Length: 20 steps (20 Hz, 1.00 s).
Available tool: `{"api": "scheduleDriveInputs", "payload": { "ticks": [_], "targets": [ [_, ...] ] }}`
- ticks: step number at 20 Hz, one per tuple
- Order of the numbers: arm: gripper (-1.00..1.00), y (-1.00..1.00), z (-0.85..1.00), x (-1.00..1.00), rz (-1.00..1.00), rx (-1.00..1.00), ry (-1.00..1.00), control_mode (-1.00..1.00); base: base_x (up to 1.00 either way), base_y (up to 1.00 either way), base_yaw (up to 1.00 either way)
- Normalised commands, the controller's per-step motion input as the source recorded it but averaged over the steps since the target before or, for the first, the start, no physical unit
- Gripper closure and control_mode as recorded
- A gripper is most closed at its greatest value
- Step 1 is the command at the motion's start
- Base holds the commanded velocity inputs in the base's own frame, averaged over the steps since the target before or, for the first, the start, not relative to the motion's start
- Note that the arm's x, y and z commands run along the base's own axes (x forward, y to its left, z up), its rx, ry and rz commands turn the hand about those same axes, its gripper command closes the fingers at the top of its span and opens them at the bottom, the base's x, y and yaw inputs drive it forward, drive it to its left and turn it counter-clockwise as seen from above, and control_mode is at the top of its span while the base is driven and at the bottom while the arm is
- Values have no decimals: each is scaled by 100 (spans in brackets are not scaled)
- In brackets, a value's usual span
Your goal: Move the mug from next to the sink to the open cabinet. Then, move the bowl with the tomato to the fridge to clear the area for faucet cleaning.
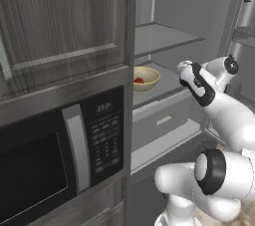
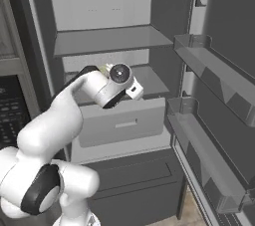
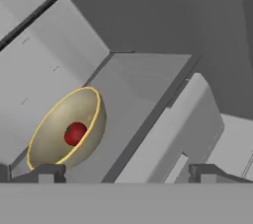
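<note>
Round red tomato (image 3: 75,133) in glossy bowl (image 3: 52,144)

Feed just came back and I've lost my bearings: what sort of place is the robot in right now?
A kitchen, by the look of it: an open fridge with the bowl and tomato on a shelf, and a built-in microwave beside it under wood-grain cabinets.

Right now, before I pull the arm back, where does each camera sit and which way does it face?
Left base view: behind the arm to its left, facing the microwave and the open fridge; bowl with tomato on a shelf; white arm at lower right.
Right base view: behind to its right, facing straight into the fridge and its door racks; arm from lower left.
Hand view: on the hand, rolled, looking along the gripper at the bowl; fingertips apart.
All three share the fridge shelf.
</note>
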Motion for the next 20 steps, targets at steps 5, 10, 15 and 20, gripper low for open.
{"api": "scheduleDriveInputs", "payload": {
  "ticks": [5, 10, 15, 20],
  "targets": [
    [-100, -2, 100, -100, 0, 0, 7, -100, 0, 0, 0],
    [-100, -2, 65, -100, 0, -4, 12, -100, 0, 0, 0],
    [-100, 10, -33, -100, 18, -19, 27, -100, 0, 0, 0],
    [-100, 3, -14, -20, 6, -4, 6, 100, -80, 15, 41]
  ]
}}
